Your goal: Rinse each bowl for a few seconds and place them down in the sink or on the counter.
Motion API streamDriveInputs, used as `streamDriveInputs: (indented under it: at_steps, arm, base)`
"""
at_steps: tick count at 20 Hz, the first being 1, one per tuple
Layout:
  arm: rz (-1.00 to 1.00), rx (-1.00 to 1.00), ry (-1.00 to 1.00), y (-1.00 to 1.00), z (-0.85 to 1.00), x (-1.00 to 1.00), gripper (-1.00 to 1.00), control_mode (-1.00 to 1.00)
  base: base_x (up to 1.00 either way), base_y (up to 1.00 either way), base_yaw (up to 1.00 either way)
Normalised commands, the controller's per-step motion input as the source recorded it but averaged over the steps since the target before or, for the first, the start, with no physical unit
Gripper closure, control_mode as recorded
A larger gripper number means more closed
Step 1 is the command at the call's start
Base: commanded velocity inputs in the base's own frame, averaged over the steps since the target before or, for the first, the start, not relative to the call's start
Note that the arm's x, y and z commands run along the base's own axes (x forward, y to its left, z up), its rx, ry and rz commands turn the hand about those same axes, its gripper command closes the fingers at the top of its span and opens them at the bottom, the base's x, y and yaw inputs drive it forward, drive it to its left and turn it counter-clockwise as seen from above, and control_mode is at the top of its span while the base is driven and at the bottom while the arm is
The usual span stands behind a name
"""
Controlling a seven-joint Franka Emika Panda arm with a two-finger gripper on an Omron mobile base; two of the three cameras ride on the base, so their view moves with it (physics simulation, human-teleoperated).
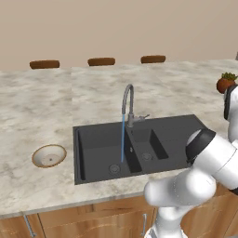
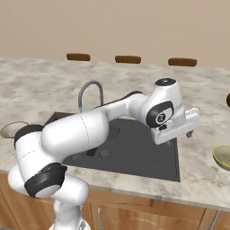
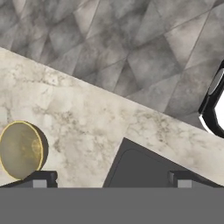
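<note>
Left base view: you've got the sink [image 1: 158,135] set into the counter [image 1: 42,97], tap [image 1: 127,100] running, a thin blue stream [image 1: 122,139] dropping into the left basin. The shallow bowl [image 1: 49,155], brown rim with a whitish inside, sits upright on the counter left of the sink, close beside it with a small gap. A potted plant [image 1: 226,82] stands at the far right edge. Three brown chair backs [image 1: 101,61] line the far side of the counter.

Right base view: your arm reaches across the sink [image 2: 148,157], with the gripper [image 2: 179,134] above the sink's right edge. Its fingers are small here; you can't read the gap from this angle. The olive-tan bowl [image 2: 222,156] sits on the counter [image 2: 202,184] to the right of the sink, cut off by the frame edge. The shallow bowl [image 2: 12,129] peeks out at far left, behind the arm.

Hand view: you're looking down on the counter [image 3: 96,118] edge with grey floor [image 3: 113,39] beyond. Both fingertips [image 3: 39,179] stand wide apart at the bottom, nothing between them. The olive-tan bowl [image 3: 20,150] lies just beside the left fingertip. A corner of the sink [image 3: 140,168] shows between the tips
</note>
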Motion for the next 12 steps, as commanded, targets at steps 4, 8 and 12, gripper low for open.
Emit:
streamDriveInputs:
  at_steps: [4,8,12]
  arm:
    - [0.0,0.01,0.0,-0.28,-0.11,-0.01,-1.0,-1.0]
    - [0.0,0.01,0.0,-0.25,-0.14,-0.11,-1.0,-1.0]
    - [0.0,0.02,0.0,-0.26,-0.09,-0.02,-1.0,-1.0]
  base:
    - [0.0,0.0,0.0]
    - [0.0,0.0,0.0]
    - [0.0,0.0,0.0]
